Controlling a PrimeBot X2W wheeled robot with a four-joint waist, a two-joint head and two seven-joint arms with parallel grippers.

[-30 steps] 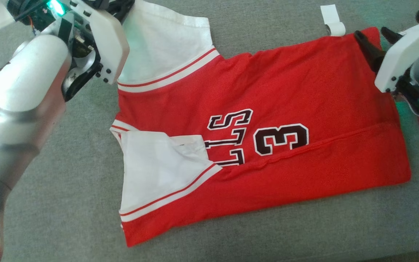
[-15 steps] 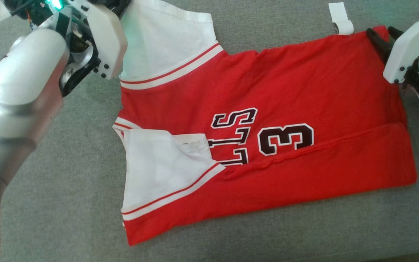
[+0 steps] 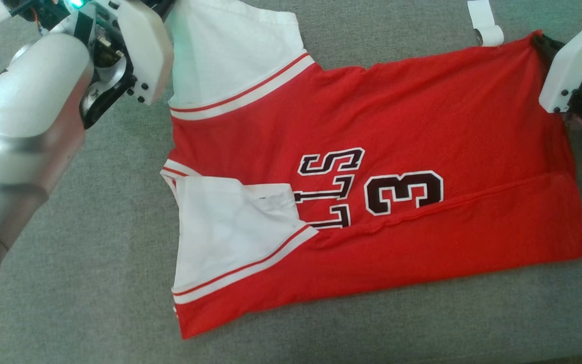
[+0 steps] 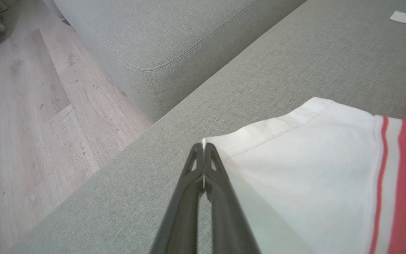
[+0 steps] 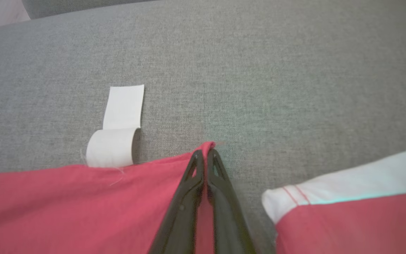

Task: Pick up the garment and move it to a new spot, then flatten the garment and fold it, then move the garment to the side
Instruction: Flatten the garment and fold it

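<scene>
My right gripper (image 5: 205,152) is clenched on the far hem corner of the garment (image 3: 372,167), the red cloth pinched between the two dark fingers so the tip of the corner peeps out past them. My left gripper (image 4: 203,146) is clenched likewise on the outer corner of the white sleeve (image 4: 294,169), a sliver of white hem caught between its closed fingers. I judge that both far corners are taken so that the top edge can be lifted as one line and carried over toward me for the next fold.

Outward from the pinches, the jersey lies spread on the grey sofa seat (image 3: 94,278), collar end toward the seat's left side and hem toward its right. Its near long edge is already doubled over, covering part of the lettering, and the near sleeve (image 3: 220,237) is tucked in on top of the red body. A white label (image 5: 116,137) sticks out from the far long edge just beside my right gripper, curled on the cushion. Beyond the seat's left end the left wrist view shows the wooden floor (image 4: 30,106), so I would keep the sleeve from drifting that way.
</scene>
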